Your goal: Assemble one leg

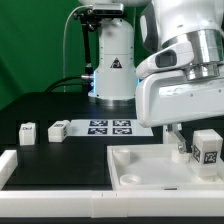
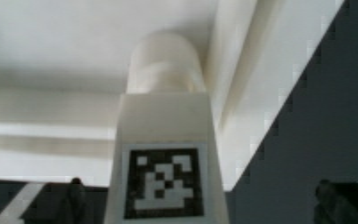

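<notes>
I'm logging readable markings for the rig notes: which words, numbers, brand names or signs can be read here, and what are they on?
No readable words, numbers or brand names.
Black-and-white square marker tags, patterns only: on the marker board, on the leg standing in the tabletop, on two more legs.
Dark triangular sign on the white unit behind: too small to read.

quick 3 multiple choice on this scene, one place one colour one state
1. The two loose legs lie:
a) on the exterior view's left of the marker board
b) on the marker board
c) on the tabletop

2. The tabletop is:
a) black
b) red
c) white

3. The tool is:
a) shut on a leg
b) open
c) out of view

Key:
1 a, both loose legs sit left of the marker board.
2 c, the tabletop is white.
3 b, the tool has its fingers spread either side of the tagged leg.
</notes>
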Robot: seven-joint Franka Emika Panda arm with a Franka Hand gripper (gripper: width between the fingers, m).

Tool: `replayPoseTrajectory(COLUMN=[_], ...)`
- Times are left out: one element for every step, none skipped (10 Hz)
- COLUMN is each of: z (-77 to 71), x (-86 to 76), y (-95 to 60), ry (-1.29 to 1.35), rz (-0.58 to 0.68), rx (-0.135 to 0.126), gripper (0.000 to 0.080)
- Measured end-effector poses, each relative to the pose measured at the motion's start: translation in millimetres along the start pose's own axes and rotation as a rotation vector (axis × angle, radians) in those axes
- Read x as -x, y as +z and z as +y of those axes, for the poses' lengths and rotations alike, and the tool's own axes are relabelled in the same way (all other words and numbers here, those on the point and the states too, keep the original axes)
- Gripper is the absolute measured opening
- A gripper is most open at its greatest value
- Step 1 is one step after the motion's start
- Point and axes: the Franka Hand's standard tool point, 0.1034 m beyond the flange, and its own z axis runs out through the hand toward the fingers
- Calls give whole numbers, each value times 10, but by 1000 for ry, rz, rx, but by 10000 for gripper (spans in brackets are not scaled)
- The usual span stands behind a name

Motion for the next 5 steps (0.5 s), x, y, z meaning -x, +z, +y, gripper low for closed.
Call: replayPoseTrajectory(z=[22,43,43,49,33], x=[-27,-37,16,-6,21], y=[-18,-17,-23,-39,-51], ry=[3,7,8,10,10], rz=[-74,-128,-230,-297,-395], rx=[-12,-22,-40,-55,-78], gripper=[649,649,649,649,649])
